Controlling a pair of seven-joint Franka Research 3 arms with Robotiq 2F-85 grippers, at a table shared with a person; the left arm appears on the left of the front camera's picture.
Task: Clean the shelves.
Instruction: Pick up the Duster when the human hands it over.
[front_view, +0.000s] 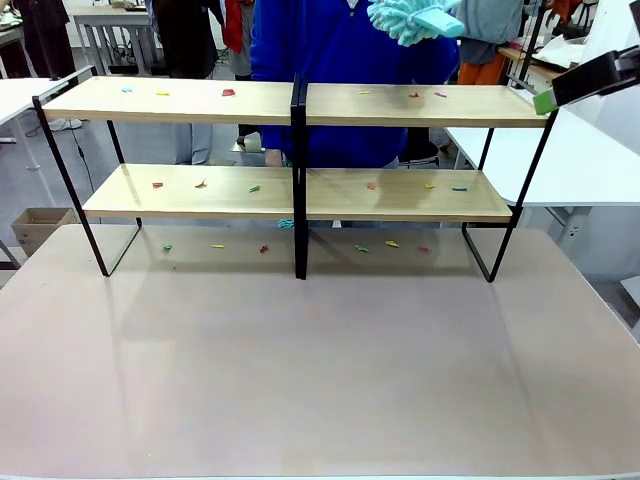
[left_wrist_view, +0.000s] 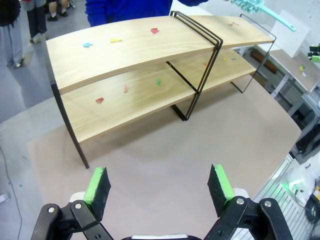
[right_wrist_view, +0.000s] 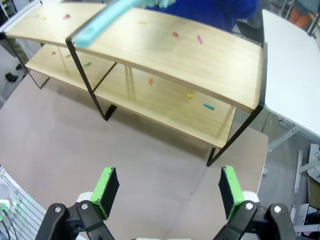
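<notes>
The shelves (front_view: 300, 105) stand across the far half of the table, two light wood boards on a black frame with a central post. Small coloured scraps (front_view: 228, 92) dot both boards and the tabletop beneath. Behind the rack a person in blue holds a teal duster (front_view: 415, 20) above the top board. My right gripper (front_view: 548, 98) hovers by the rack's upper right corner. In the right wrist view it (right_wrist_view: 169, 187) is open and holds nothing, short of the shelves (right_wrist_view: 200, 60), with the duster's handle (right_wrist_view: 100, 25) over the top board. My left gripper (left_wrist_view: 159, 187) is open, short of the shelves (left_wrist_view: 135, 55).
The grey-brown tabletop (front_view: 320, 380) stretches from the rack to the near edge. A white table (front_view: 590, 165) adjoins at the right. A cardboard box (front_view: 35, 225) sits on the floor at the left. Other people and furniture stand farther back.
</notes>
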